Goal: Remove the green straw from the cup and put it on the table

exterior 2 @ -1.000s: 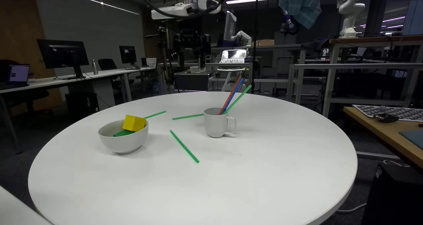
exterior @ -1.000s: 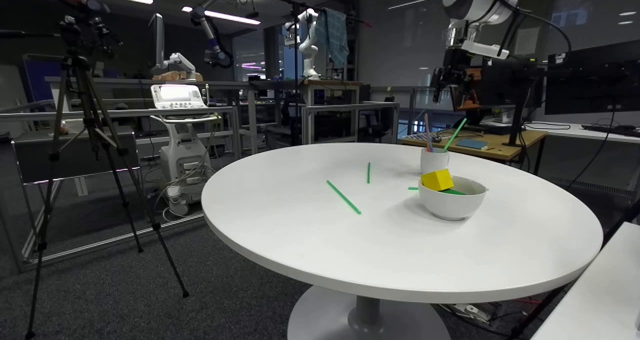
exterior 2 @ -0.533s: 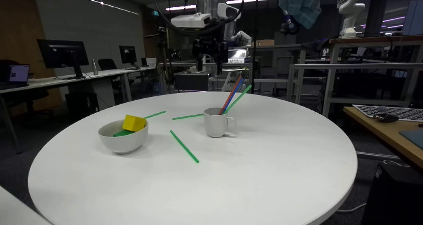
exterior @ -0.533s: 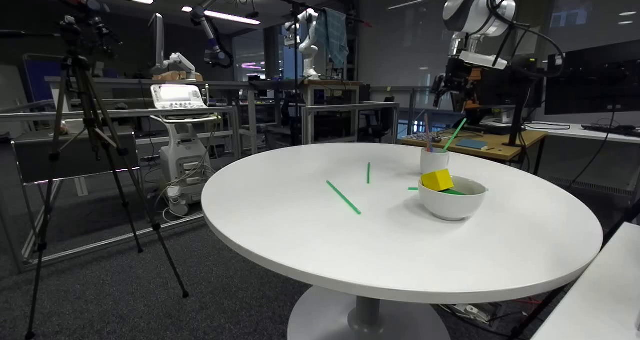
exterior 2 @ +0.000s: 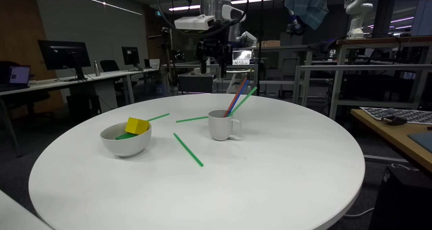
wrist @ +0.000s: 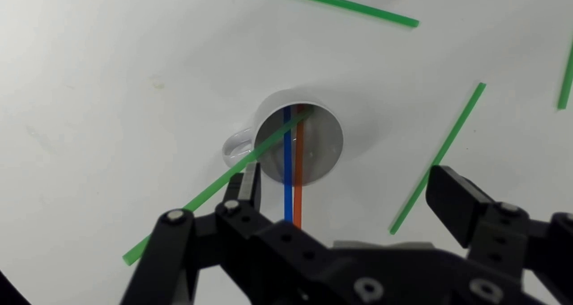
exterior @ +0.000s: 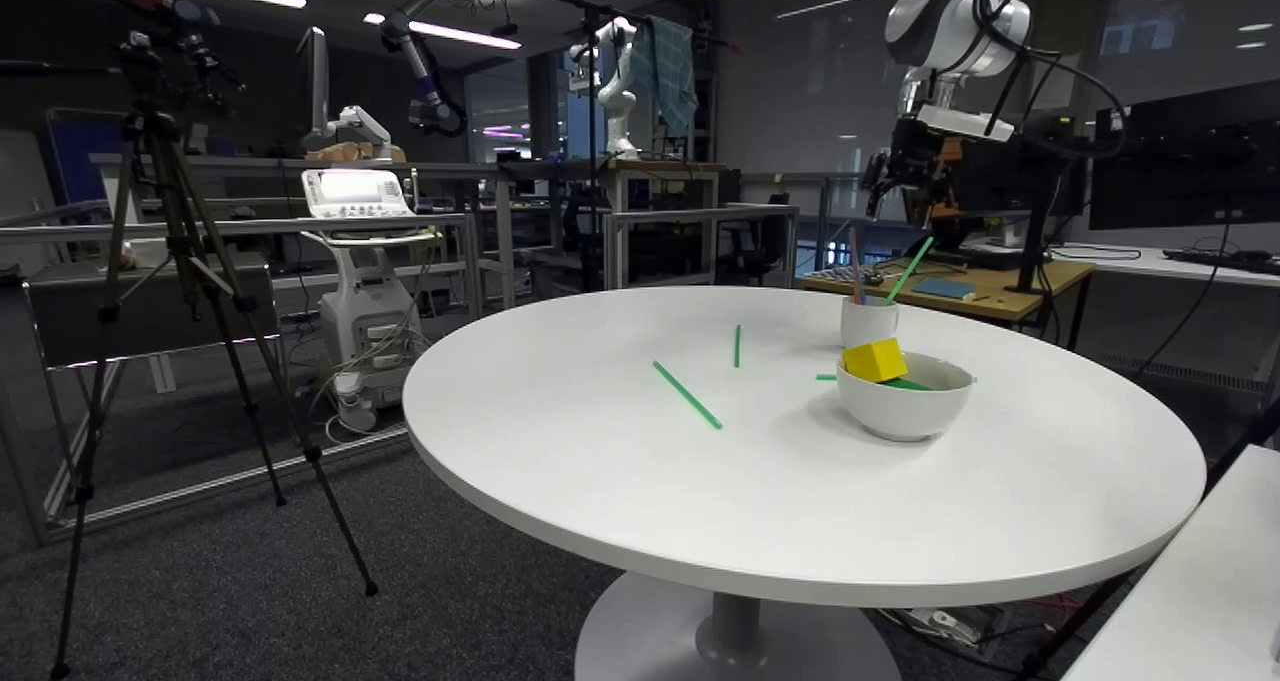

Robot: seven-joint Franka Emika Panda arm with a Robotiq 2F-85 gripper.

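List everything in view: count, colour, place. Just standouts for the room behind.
Table: one, white, foreground
Cup: one, white, on the table
Target straw: one, green, in the cup
Second straw: one, blue, in the cup
Third straw: one, orange, in the cup
Loose straws: three, green, on the table
Bowl: one, white, on the table
Block: one, yellow, in the bowl
Other piece: one, green, in the bowl
Console: one, white, background
Monitors: several, black, on desks
Arm: one, white, above the table
Jaws: one pair, black, open, above the table

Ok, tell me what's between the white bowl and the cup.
In an exterior view, a loose green straw lies on the table between the white bowl and the cup; a second straw and a third straw lie farther back.
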